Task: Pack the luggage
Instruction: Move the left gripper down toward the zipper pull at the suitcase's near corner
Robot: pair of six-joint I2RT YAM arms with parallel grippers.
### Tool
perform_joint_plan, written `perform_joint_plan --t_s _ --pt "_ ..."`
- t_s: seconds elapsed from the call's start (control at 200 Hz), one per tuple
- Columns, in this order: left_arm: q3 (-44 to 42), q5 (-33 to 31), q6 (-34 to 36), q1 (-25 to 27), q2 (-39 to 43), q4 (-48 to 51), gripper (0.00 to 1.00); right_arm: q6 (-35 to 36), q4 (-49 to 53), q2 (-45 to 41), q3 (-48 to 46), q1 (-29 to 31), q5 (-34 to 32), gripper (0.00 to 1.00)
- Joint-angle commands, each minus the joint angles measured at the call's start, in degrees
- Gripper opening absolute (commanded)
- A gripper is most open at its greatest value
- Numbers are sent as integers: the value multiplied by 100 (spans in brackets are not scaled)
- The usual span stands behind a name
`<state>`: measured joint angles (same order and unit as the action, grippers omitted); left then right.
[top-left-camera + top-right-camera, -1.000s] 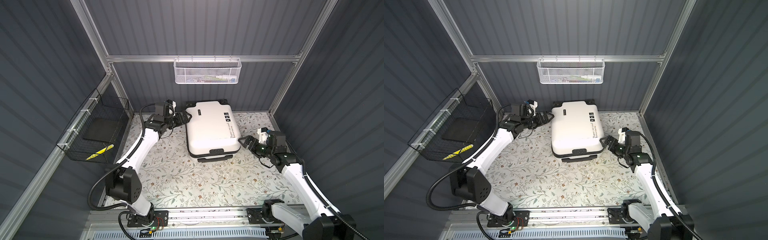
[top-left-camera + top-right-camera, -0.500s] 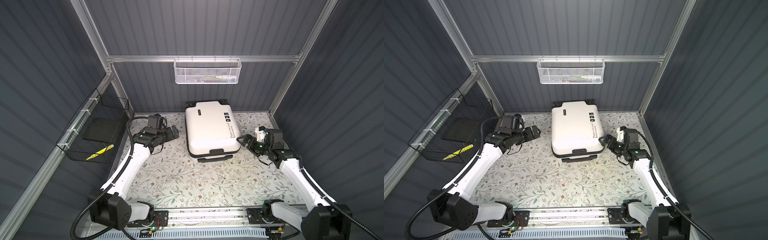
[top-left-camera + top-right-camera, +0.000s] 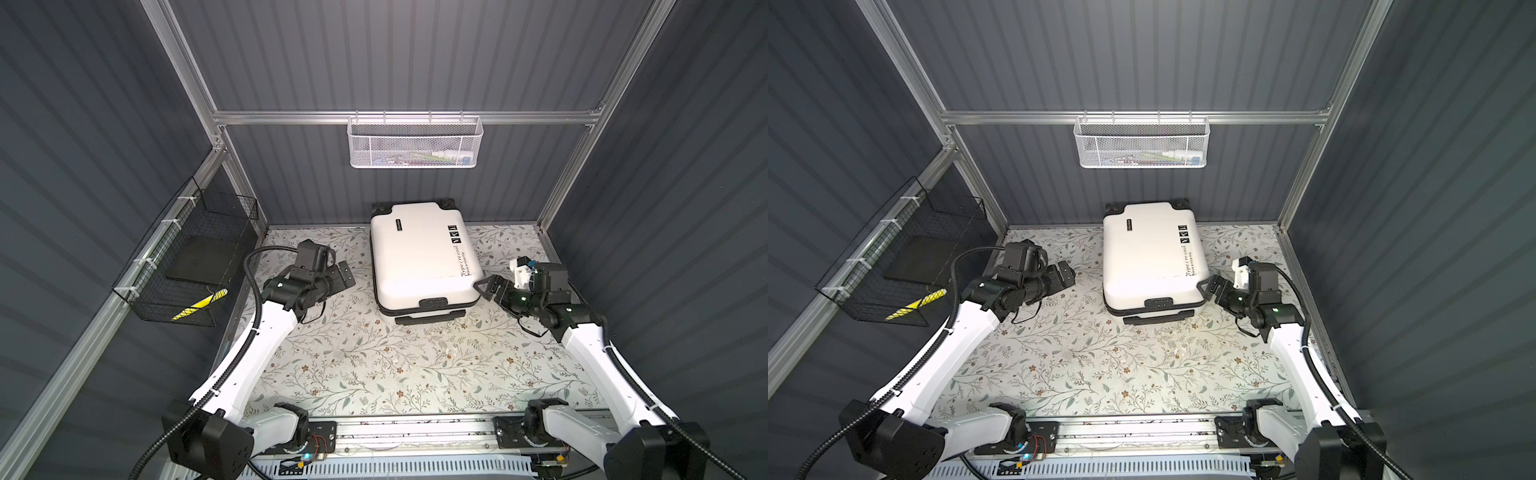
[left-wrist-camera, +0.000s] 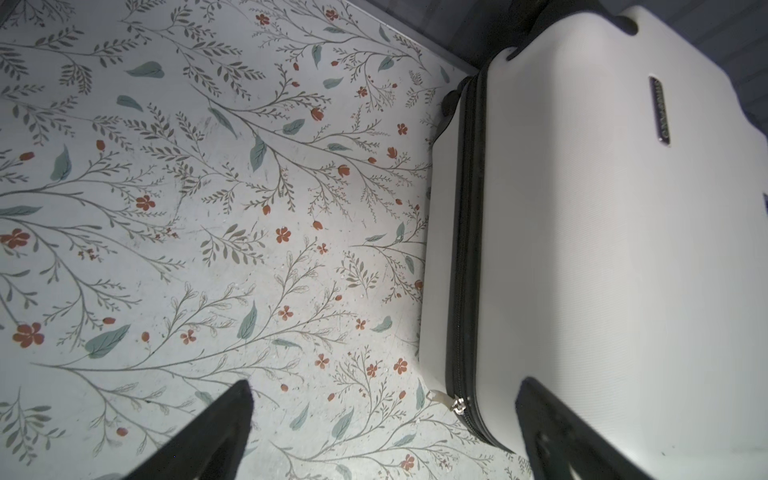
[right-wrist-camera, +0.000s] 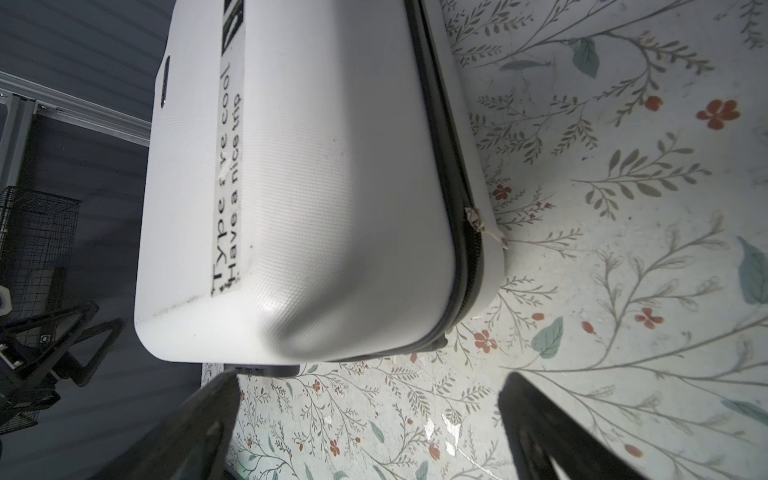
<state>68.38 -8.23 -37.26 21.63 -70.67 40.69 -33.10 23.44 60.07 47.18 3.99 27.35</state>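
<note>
White closed luggage, left hand now farther off, right hand beside its corner, both released.

Small white hard-shell luggage, lid closed, black zipper trim around the seam. Lies flat on the floral tabletop, far middle, wheels toward the far wall, black handle at the near end. Bears black text along the right side.

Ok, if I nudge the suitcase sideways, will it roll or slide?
Probably slides: the luggage lies flat on its shell, wheels at the back end. The hard shell looks stiff, and its rounded corners seem hard to pinch.
</note>
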Motion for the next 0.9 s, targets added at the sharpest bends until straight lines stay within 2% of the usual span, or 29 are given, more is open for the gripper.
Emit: perform_joint_plan --t_s 0.0,0.395,0.525,0.895 --pt "64 -480 -369 134 -180 438 100 88 211 -168 -65 -24 99 99" --pt "20 -695 -438 193 -246 630 100 58 131 -154 -87 -30 323 99" --pt "-191 -359 -151 197 -182 356 100 84 162 -123 -68 -30 289 99" --pt "-1548 1278 302 233 436 -1250 100 223 440 -112 195 -40 300 99"
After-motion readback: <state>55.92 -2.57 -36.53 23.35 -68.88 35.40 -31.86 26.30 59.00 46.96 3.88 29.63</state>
